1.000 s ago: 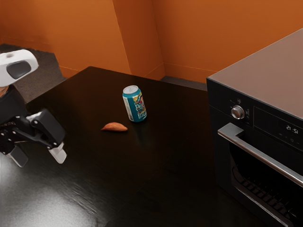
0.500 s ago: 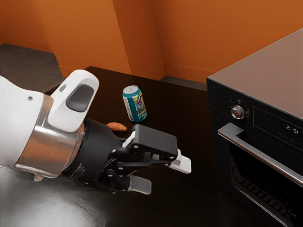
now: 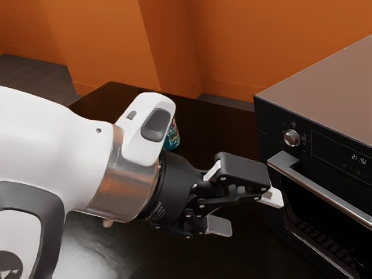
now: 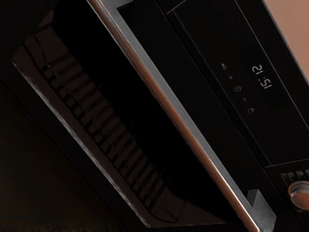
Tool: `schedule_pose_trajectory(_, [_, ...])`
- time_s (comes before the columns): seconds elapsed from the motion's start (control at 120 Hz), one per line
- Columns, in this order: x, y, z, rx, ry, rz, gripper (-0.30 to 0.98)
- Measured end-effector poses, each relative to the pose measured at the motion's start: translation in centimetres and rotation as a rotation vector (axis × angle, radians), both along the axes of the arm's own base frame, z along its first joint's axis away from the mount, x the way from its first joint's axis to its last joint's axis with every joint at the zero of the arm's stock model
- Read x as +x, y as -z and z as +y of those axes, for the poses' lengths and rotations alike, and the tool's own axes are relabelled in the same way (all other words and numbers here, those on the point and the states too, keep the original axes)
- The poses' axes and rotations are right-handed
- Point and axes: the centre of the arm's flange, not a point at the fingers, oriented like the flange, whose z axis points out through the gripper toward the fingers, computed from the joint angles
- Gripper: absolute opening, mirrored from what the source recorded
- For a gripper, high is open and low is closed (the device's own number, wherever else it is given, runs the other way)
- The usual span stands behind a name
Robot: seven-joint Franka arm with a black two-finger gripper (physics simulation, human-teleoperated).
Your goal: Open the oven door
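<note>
My gripper (image 3: 246, 211) is open, its two fingertips well apart with nothing between them. It hangs beside the front of the black oven (image 3: 266, 125), and its farther fingertip overlaps the oven's edge in the exterior view, just below the handle's near end. The silver bar handle (image 3: 325, 192) runs along the top of the shut oven door (image 3: 314, 250). In the wrist view the handle (image 4: 171, 113) crosses diagonally, with the dark door window and rack (image 4: 104, 130) on one side and the display panel (image 4: 239, 89) on the other.
A teal can (image 3: 174, 137) stands on the dark table (image 3: 218, 119), partly hidden behind my hand. The oven's knob (image 3: 292, 138) sits above the handle's end. Orange walls (image 3: 232, 46) rise behind the table.
My arm has swept from the exterior view's left across the table toward the oven, and its hand now covers the orange-brown item and part of the can. The oven door has not moved.
</note>
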Motion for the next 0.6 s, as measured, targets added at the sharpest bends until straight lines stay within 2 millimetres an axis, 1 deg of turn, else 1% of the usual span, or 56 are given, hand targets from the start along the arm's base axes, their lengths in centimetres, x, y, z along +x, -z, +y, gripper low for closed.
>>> schedule_pose_trajectory(0.142, [0.0,0.0,-0.7,-0.095,-0.042,0.018,0.68])
schedule_pose_trajectory(0.208, [0.3,-0.1,-0.5,-0.139,-0.089,0.028,0.68])
schedule_pose_trajectory(0.258, [0.4,0.2,-0.5,-0.162,-0.118,0.040,0.68])
schedule_pose_trajectory(0.308, [-0.2,0.9,-1.4,-0.164,-0.131,0.049,0.68])
schedule_pose_trajectory(0.358, [-1.2,1.6,-3.0,-0.143,-0.149,0.035,0.68])
schedule_pose_trajectory(0.392, [-1.5,1.9,-3.8,-0.136,-0.160,0.030,0.68])
schedule_pose_trajectory(0.458, [-0.6,2.1,-3.7,-0.139,-0.209,0.027,0.68])
schedule_pose_trajectory(0.525, [0.7,2.4,-2.9,-0.153,-0.255,0.036,0.68])
schedule_pose_trajectory(0.6, [1.6,2.5,-2.4,-0.172,-0.279,0.052,0.68])
